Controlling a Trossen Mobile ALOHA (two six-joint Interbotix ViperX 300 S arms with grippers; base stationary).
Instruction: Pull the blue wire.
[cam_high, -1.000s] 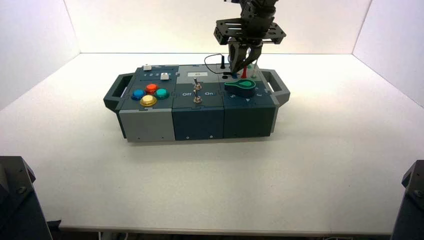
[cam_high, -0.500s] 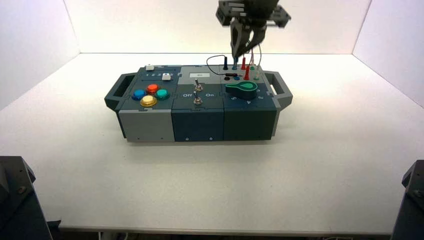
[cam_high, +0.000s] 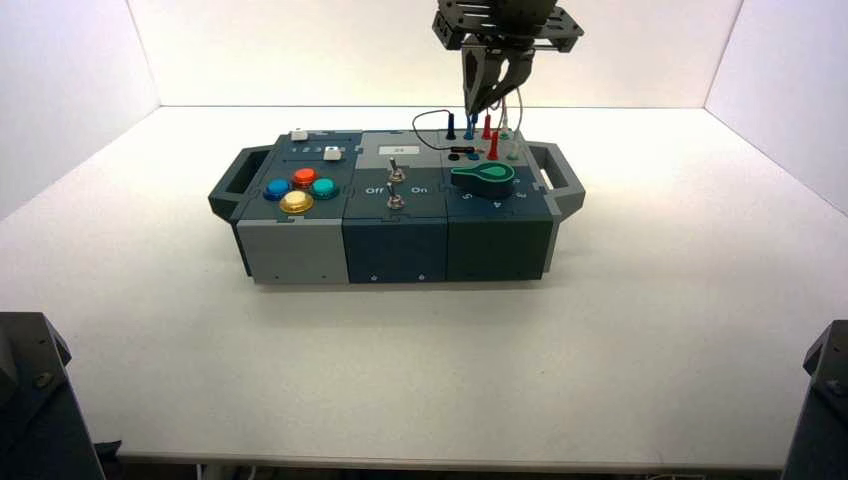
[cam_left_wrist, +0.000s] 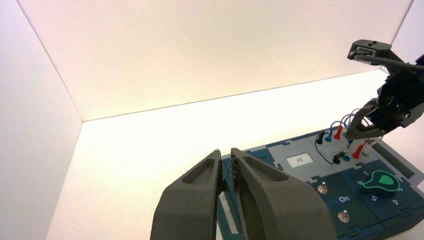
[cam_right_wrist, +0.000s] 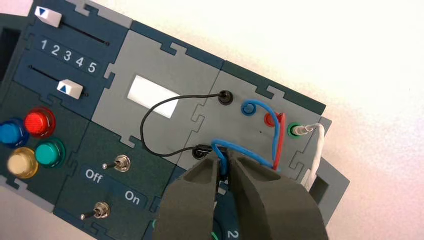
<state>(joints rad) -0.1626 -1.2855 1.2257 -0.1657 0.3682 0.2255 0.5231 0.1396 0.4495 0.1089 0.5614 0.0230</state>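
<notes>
Evidently the pull is half done: the right gripper, above the box's far-right grey panel, pinches the blue wire by its freed near plug, jaws nearly together, far plug seated, so lifting clear comes next, left arm parked near-left.

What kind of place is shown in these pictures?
Probably a robotics lab or test station: a robot's right gripper is at the blue wire on a box of buttons and switches, standing on a table enclosed by plain pale walls.
</notes>
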